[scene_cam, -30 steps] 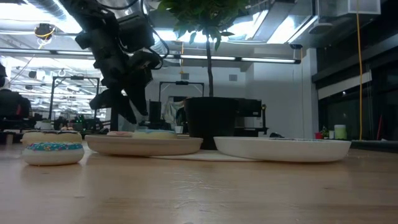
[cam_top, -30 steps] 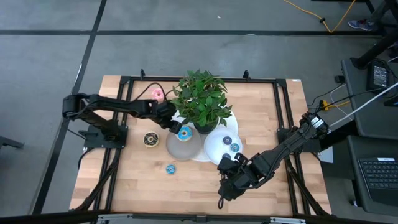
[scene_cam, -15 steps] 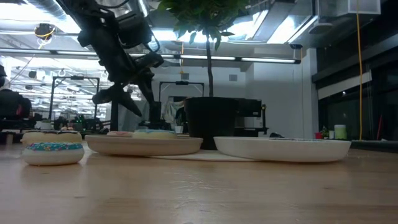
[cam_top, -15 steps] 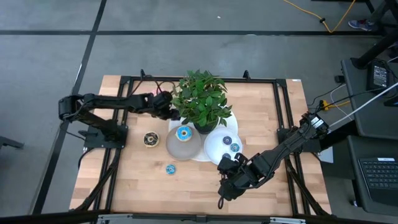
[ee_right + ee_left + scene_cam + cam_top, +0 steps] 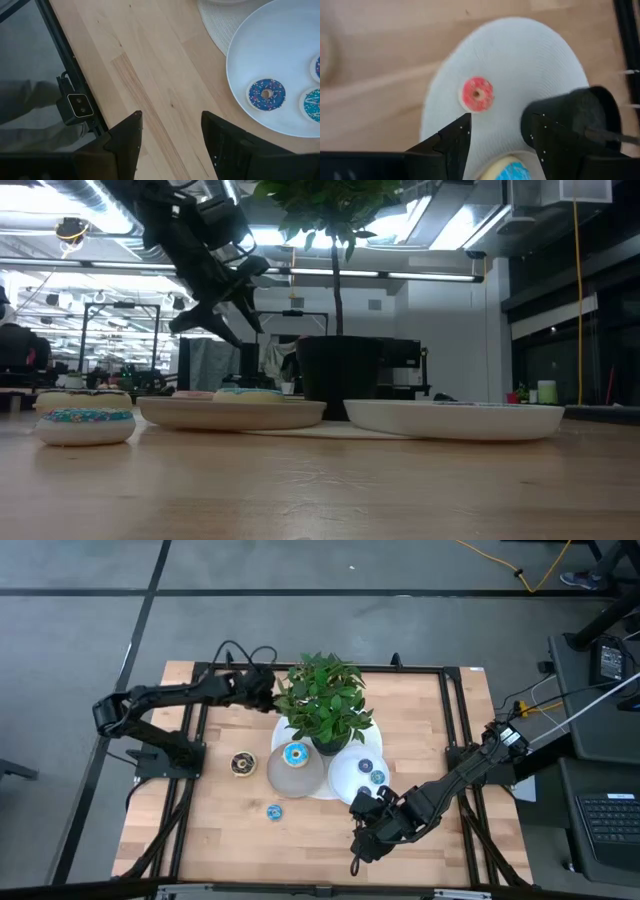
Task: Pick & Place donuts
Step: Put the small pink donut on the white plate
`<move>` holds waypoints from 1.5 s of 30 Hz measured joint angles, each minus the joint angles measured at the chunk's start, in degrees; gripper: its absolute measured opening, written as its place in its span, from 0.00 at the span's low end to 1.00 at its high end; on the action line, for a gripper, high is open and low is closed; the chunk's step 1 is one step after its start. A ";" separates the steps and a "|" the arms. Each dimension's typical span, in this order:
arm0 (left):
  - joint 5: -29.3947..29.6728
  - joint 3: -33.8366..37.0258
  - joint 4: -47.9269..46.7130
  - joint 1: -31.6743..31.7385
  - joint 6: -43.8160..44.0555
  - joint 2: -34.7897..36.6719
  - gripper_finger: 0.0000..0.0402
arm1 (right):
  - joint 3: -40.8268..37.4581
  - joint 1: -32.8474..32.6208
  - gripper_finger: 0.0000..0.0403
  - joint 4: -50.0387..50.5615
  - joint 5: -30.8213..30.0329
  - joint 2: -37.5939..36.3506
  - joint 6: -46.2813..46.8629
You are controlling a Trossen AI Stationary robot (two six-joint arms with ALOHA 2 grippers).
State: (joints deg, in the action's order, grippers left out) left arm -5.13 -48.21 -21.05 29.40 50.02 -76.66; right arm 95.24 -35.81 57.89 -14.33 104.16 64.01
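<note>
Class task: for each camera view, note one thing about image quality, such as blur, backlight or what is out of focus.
High view: evenly lit, sharp. Low view: bright ceiling lights leave the plant pot a silhouette. Left wrist view: motion-blurred, the pink donut soft on the white mat. Right wrist view: sharp on the dark blue donut.

Grey concrete floor (image 5: 80,600) lay around the wooden table (image 5: 220,840), dark floor lines (image 5: 300,592) crossed it, a yellow cable (image 5: 535,575) snaked off the far right corner, bright ceiling lights (image 5: 440,230) glared overhead, dark window wall (image 5: 570,330) stood behind.
</note>
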 joint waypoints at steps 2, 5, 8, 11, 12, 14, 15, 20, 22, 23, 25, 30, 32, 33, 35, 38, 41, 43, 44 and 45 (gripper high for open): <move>0.02 -1.42 -2.51 1.26 -2.22 -0.09 0.48 | 0.00 0.00 0.51 0.00 0.00 0.00 0.00; 0.01 -3.88 -5.42 2.59 -5.41 -1.22 0.48 | 0.00 0.00 0.51 -0.01 0.00 0.00 0.00; -0.01 -6.70 -8.55 3.20 -9.19 -3.36 0.47 | 0.00 0.00 0.51 -0.02 0.00 0.00 0.00; 0.07 -9.52 -11.35 3.27 -13.24 -6.28 0.47 | 0.00 0.00 0.51 -0.02 0.00 0.00 0.00; 0.07 -10.37 -11.42 3.21 -14.40 -7.36 0.47 | 0.00 0.00 0.51 -0.04 0.00 0.00 0.00; 0.13 -11.69 -11.86 2.83 -16.42 -9.31 0.47 | 0.00 0.00 0.51 -0.04 0.00 0.00 -0.01; 0.14 -12.35 -11.92 2.61 -17.42 -10.36 0.47 | 0.00 0.00 0.51 -0.05 0.00 0.00 0.00; 0.44 -14.56 -11.68 1.59 -22.04 -14.80 0.46 | 0.00 0.00 0.51 -0.22 0.00 0.00 0.00; 0.51 -14.84 -11.77 1.17 -23.74 -16.40 0.45 | 0.00 0.00 0.51 -0.34 0.00 0.00 -0.01; 0.53 -14.99 -11.83 1.02 -24.58 -17.13 0.45 | 0.00 0.00 0.51 -0.35 0.00 0.00 0.00; 0.53 -15.05 -11.76 0.76 -25.55 -18.23 0.45 | 0.02 0.00 0.51 -0.35 0.02 0.00 0.00; 0.57 -15.07 -10.47 0.45 -27.03 -20.59 0.45 | 0.01 0.00 0.51 -0.47 0.00 0.00 0.00; 0.65 -15.10 -9.86 0.32 -27.49 -21.33 0.45 | 0.00 0.00 0.51 -0.57 0.00 0.00 0.00; 0.64 -15.10 -9.96 0.29 -27.47 -21.64 0.45 | 0.02 0.00 0.51 -0.59 0.00 0.00 0.00; 0.61 -15.11 -8.95 0.25 -27.63 -22.50 0.45 | 0.00 0.00 0.51 -0.67 0.00 0.00 0.00; 0.62 -15.10 -8.74 0.25 -28.32 -23.51 0.44 | 0.02 0.00 0.51 -0.84 0.00 0.00 0.00; 0.62 -15.10 -8.41 0.15 -28.76 -24.64 0.44 | 0.02 0.00 0.51 -0.96 0.00 0.00 -0.02; 0.62 -15.10 -7.40 -0.05 -28.76 -25.39 0.44 | 0.02 0.00 0.51 -1.06 0.00 0.00 -0.01; 0.62 -15.10 -7.36 -0.05 -28.76 -25.61 0.44 | 0.02 0.00 0.51 -1.08 0.00 0.00 0.00; 0.62 -15.10 -7.15 -0.05 -28.76 -25.74 0.44 | 0.02 0.00 0.51 -1.18 0.00 0.00 0.00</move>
State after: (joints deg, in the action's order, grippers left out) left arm -4.51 -63.31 -28.21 29.34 21.26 -102.40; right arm 95.26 -35.81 56.71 -14.33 104.16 64.01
